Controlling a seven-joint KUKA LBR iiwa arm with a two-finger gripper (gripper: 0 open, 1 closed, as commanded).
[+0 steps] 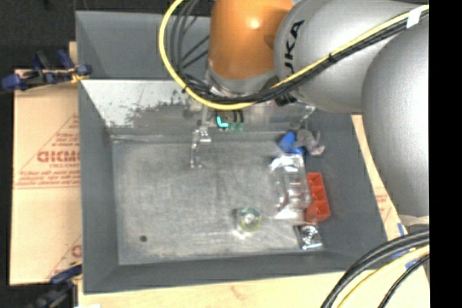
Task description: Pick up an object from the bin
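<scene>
My gripper (196, 152) hangs below the orange wrist cover, low over the bare floor in the bin's back middle. It stands apart from every loose thing. Nearest to it, off to the right, lies a small blue piece (289, 142) with a grey piece (312, 148) beside it. A clear plastic packet (288, 187) lies below those, and a red block (317, 197) rests along the packet's right side. A small round clear-green thing (247, 220) sits near the front middle of the bin.
A shiny metal piece (310, 236) lies in the front right corner. A tiny dark speck (143, 239) marks the front left floor. The arm and its cables cover the bin's back right.
</scene>
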